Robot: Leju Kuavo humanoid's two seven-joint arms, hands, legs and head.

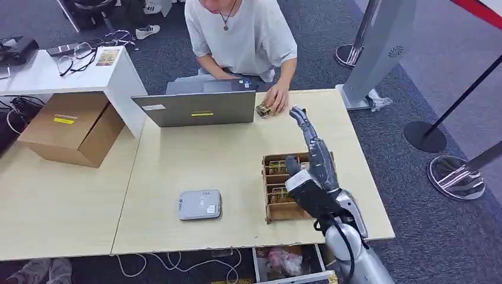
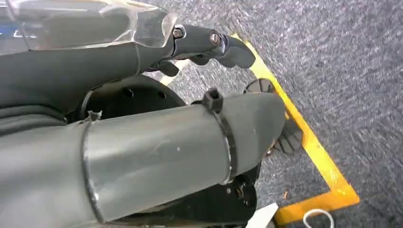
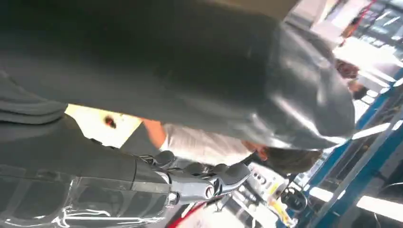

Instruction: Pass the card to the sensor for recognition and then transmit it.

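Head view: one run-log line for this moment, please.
right hand: raised over card box, open, empty | card: under person's hand by laptop | sensor: untouched

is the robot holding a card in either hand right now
No: the right hand is raised over the card box with fingers extended and empty; the left hand holds nothing.

My right hand (image 1: 314, 171) is raised above the wooden card box (image 1: 284, 204) near the table's (image 1: 71, 207) right edge, fingers spread toward the far edge. There a person's hand (image 1: 277, 97) rests on a card (image 1: 263, 110), beside the open laptop (image 1: 198, 106) (which walls off the far middle). Bare tabletop lies between laptop and box; the grey sensor (image 1: 200, 205) sits nearer the front edge.
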